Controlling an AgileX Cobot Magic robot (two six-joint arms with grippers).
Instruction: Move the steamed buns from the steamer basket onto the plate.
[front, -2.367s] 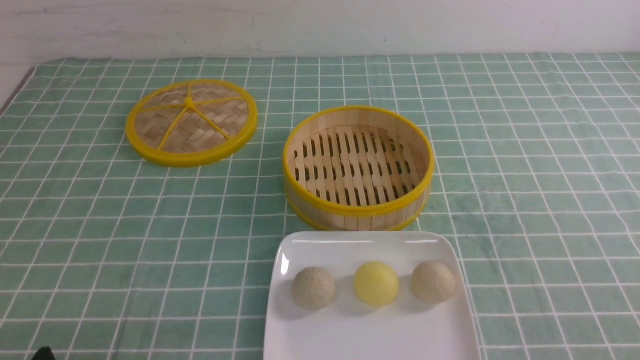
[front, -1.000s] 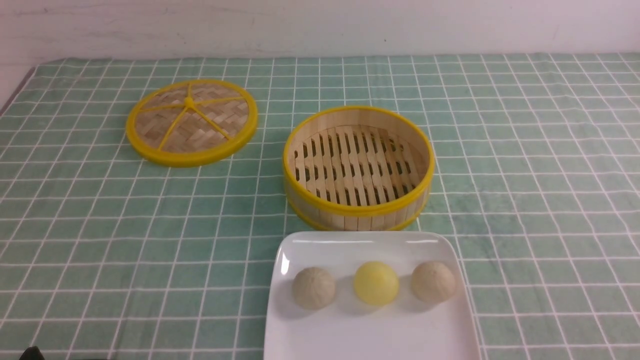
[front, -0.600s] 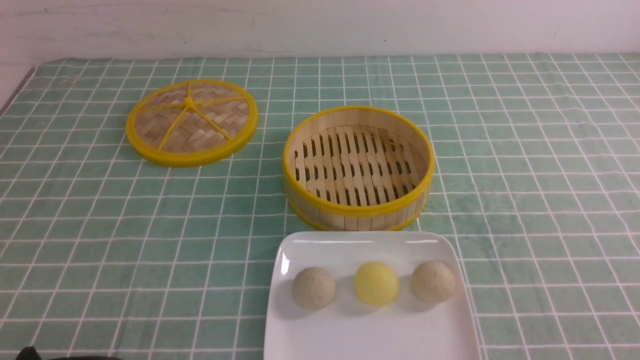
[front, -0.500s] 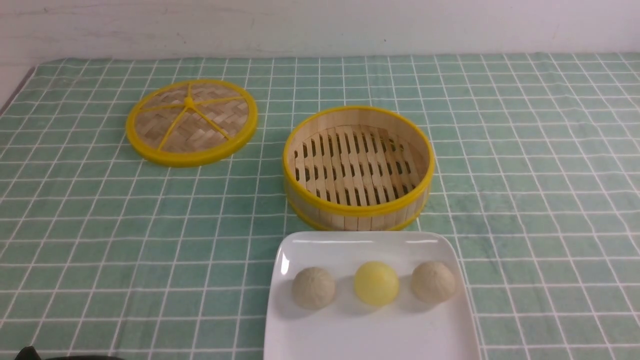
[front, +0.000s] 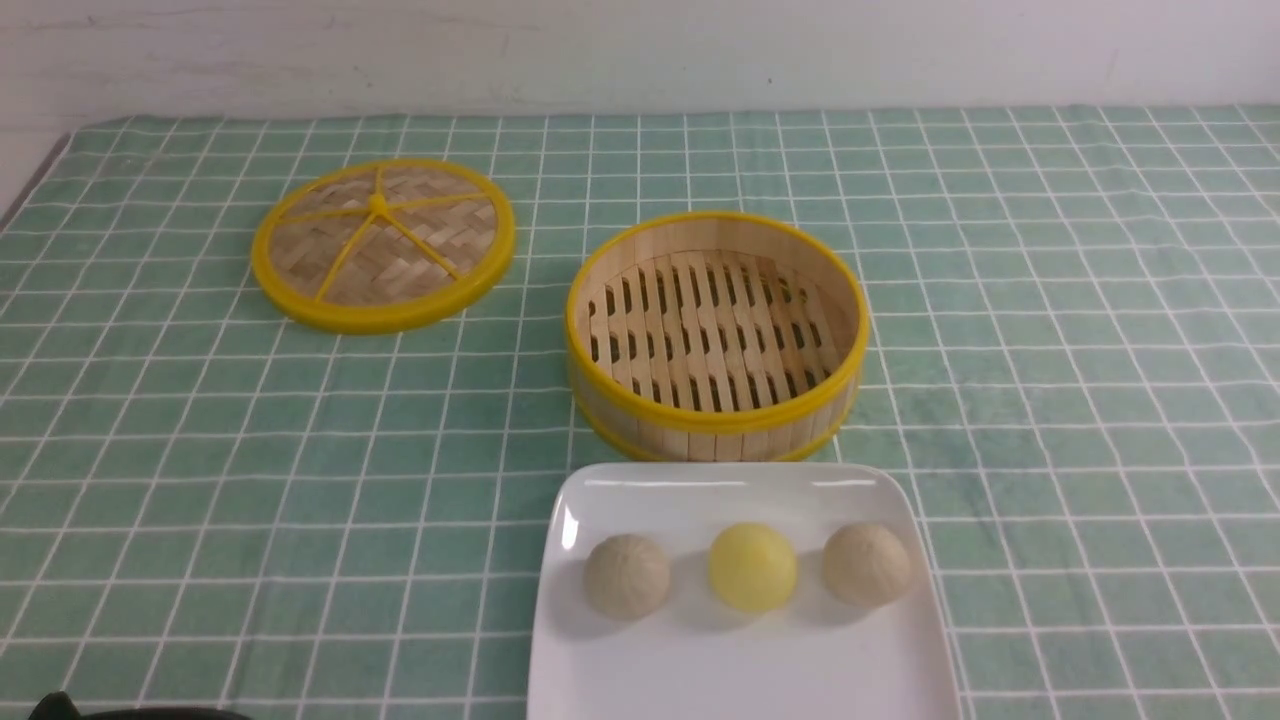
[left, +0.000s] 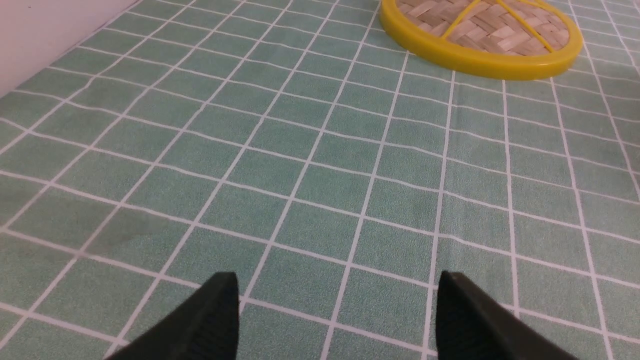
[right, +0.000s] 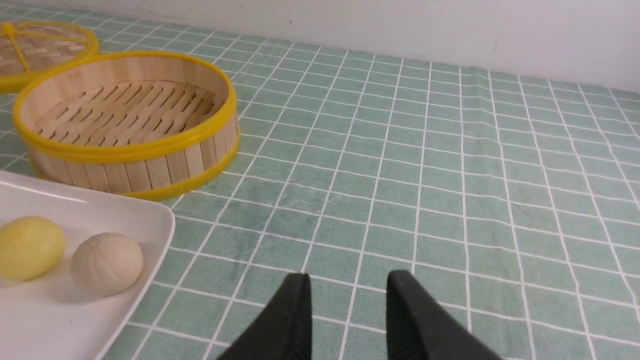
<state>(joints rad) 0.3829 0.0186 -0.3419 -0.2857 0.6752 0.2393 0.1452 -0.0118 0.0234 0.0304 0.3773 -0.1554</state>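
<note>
Green checked cloth (front: 300, 450), left bun (front: 627, 576) front view only

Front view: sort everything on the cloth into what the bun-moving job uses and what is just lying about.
Part of the job:
- steamed buns: left beige bun, yellow bun, right beige bun, all on the plate
- plate
- steamer basket, nothing in it

Just lying about:
- woven lid, flat on the cloth, apart from the basket
- green checked tablecloth
</note>
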